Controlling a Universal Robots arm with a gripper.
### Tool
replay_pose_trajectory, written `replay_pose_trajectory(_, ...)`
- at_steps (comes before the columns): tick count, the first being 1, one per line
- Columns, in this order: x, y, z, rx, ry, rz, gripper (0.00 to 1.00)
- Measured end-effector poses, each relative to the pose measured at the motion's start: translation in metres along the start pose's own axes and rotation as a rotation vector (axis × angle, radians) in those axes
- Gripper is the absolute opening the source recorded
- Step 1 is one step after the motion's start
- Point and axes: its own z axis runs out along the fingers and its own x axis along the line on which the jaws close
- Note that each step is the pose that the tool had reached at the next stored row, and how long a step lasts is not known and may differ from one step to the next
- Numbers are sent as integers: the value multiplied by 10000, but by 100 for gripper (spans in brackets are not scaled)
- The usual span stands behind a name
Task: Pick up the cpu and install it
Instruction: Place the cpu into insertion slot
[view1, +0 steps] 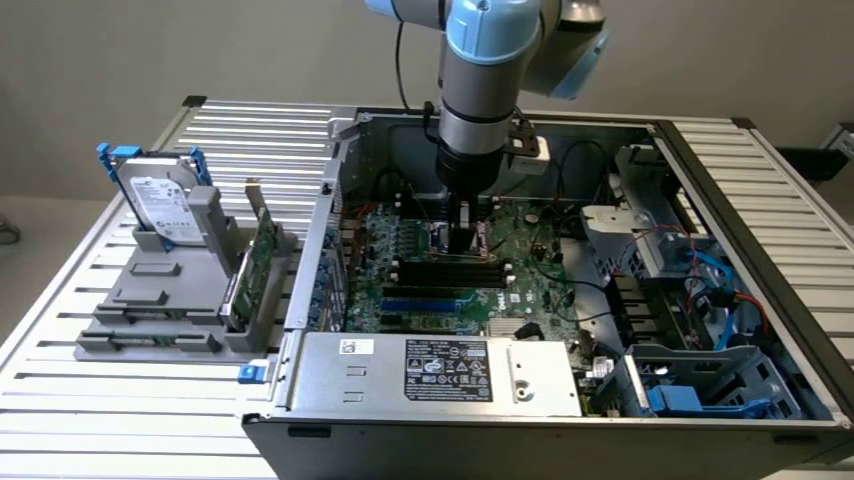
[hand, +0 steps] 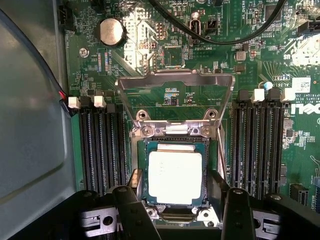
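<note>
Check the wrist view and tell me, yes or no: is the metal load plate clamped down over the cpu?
No: the load plate stands flipped open, and the cpu lies with its top uncovered.

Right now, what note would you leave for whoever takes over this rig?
Gripper: open, with a finger on each side of the cpu. Cannot tell if they touch it.
Cpu: lies flat in the socket.
Done: the cpu is in place in the socket.
Left: the load plate stands open and is not closed over the cpu.
</note>
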Motion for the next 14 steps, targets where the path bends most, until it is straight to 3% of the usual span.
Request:
replay_pose_trajectory(3,31,-1,3,-3,-48,1,63)
replay_pose_trajectory(14,57,-3,5,-20,-509,2,63)
